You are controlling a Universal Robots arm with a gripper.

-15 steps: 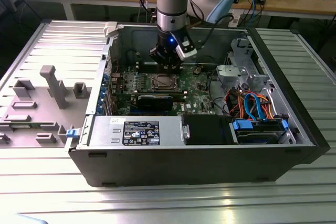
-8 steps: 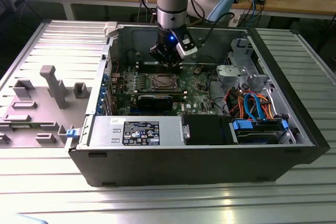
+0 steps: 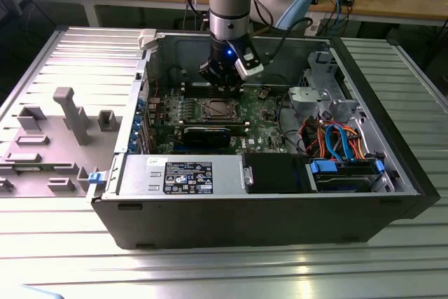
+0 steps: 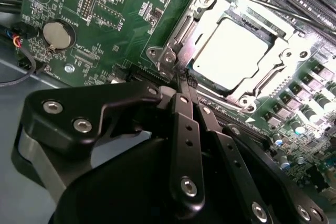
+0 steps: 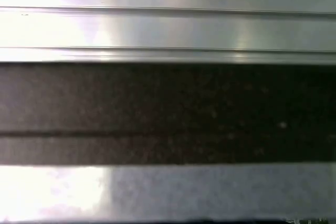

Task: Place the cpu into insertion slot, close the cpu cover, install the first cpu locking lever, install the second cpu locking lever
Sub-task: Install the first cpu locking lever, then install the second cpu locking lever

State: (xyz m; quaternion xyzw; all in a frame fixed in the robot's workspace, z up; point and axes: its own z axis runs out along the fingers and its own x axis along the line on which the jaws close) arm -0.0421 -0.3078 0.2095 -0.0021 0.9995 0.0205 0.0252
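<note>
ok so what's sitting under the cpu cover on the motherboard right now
The cpu, silver top showing through the window of the cpu cover, which lies flat over it. The insertion slot beneath is hidden by the chip and frame. The gripper sits at the frame's corner.

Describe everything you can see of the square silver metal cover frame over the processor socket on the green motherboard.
The square silver metal cover frame lies flat and closed over the socket on the green motherboard. It looks like thin, shiny stamped steel with a large square window, through which the flat silver-grey cpu shows, seated inside. Screw heads and tabs mark its corners. In the second wrist view the black gripper, fingers pressed together, has its tips at the frame's near corner; whether they touch it is unclear. In the exterior view the frame sits below the arm.
</note>
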